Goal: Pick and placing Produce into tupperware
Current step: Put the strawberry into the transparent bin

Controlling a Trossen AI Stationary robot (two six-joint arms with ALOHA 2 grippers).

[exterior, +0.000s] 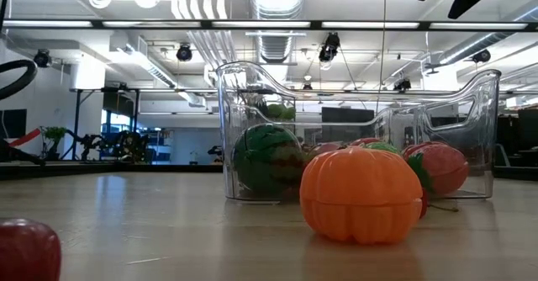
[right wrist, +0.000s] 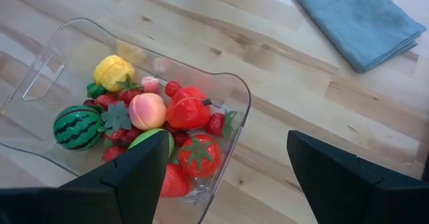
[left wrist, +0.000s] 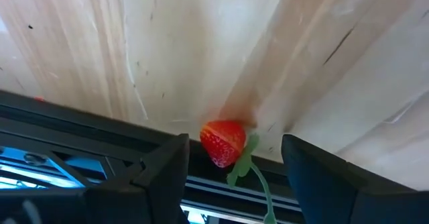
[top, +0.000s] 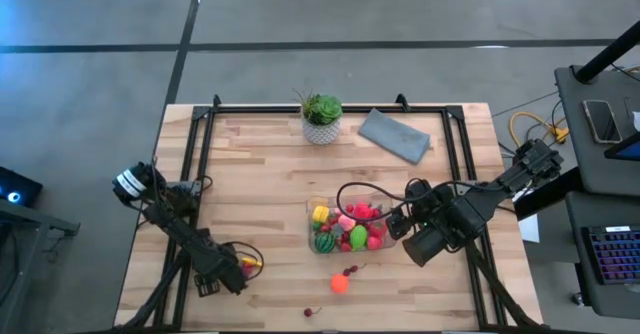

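No legible txt, labels or nos. anywhere.

red fruit [exterior: 25, 249]: cut off at the lower left of the low view; kind cannot be told.
strawberry stem [left wrist: 258, 184]: runs off the bottom edge.
tupperware [right wrist: 228, 83]: lower part hidden behind the right gripper's fingers [right wrist: 127, 177].
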